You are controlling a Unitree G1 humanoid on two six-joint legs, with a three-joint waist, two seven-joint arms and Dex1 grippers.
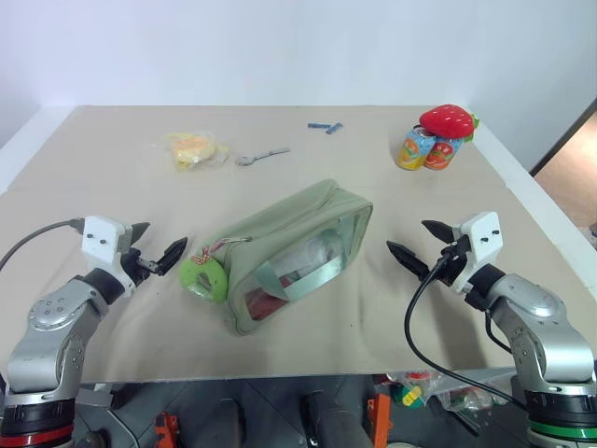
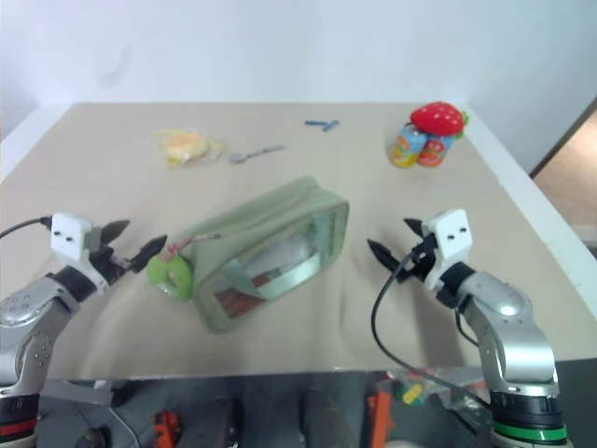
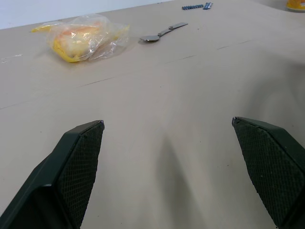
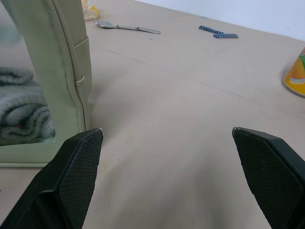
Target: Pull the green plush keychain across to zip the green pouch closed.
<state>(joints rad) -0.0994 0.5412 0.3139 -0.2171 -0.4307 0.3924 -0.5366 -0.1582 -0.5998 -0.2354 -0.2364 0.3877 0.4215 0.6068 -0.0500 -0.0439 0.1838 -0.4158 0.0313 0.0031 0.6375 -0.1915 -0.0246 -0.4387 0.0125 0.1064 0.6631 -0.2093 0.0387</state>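
Pouch and keychain, mid-worktop, diagonal lay.
Green pouch (image 1: 294,254): pale sage fabric, rectangular, clear window crossed by green straps, rolled grey cloth visible inside; lies on the beige worktop (image 1: 308,149) between both tools. Green plush keychain (image 1: 203,276): lime fuzzy ring with red-and-white tag, touching the pouch's near-left end. Left tool (image 1: 155,248) fingers spread, empty, just beside the keychain. Right tool (image 1: 416,245) fingers spread, empty, near the pouch's right side.
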